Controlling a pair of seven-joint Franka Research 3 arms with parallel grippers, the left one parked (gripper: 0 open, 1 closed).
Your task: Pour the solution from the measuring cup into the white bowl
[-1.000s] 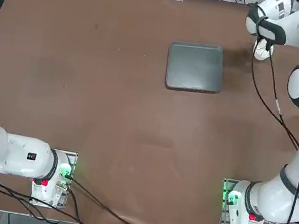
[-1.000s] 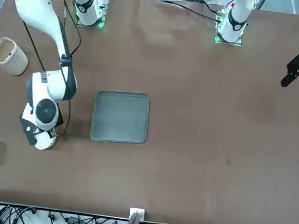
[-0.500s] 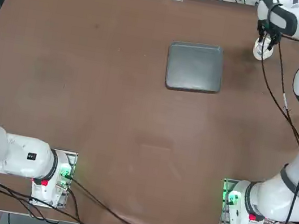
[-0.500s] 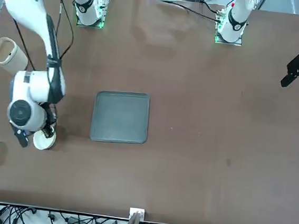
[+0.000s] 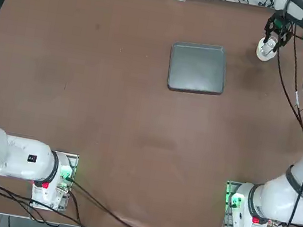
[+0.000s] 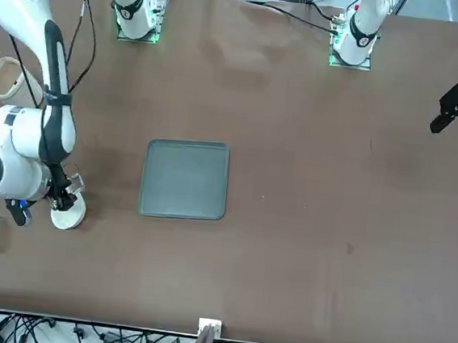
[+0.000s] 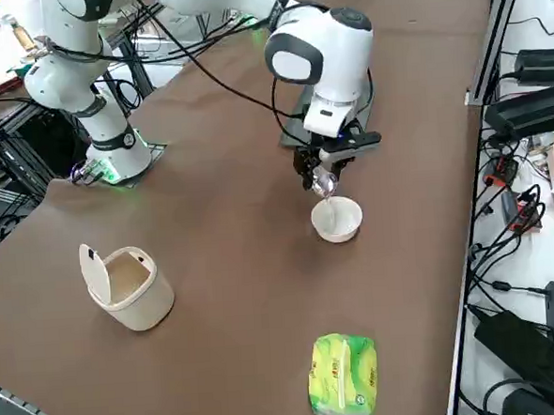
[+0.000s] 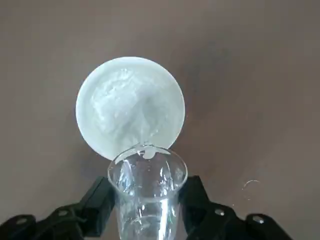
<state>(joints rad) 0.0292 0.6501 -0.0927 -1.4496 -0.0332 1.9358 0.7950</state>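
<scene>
The white bowl point(image 7: 337, 219) stands near the far right corner of the table, also seen in the top view point(image 5: 265, 49) and the front view point(image 6: 67, 214). My right gripper point(image 7: 323, 170) hovers just above its rim, shut on the measuring cup point(image 7: 324, 183). In the wrist view the clear glass cup point(image 8: 147, 175) sits between the black fingers point(image 8: 97, 200), tipped with its lip over the edge of the bowl point(image 8: 130, 106). The bowl's inside looks wet and glossy. From overhead the gripper point(image 5: 274, 34) partly hides the cup.
A grey tray point(image 5: 198, 68) lies flat left of the bowl. An off-white bin with its lid up stands nearer the robot along the right edge. A green packet point(image 7: 342, 377) lies at the far right corner.
The right arm's wrist has swung out toward the table's right edge, uncovering the bowl. The gripper has stayed shut on the cup over the bowl.
</scene>
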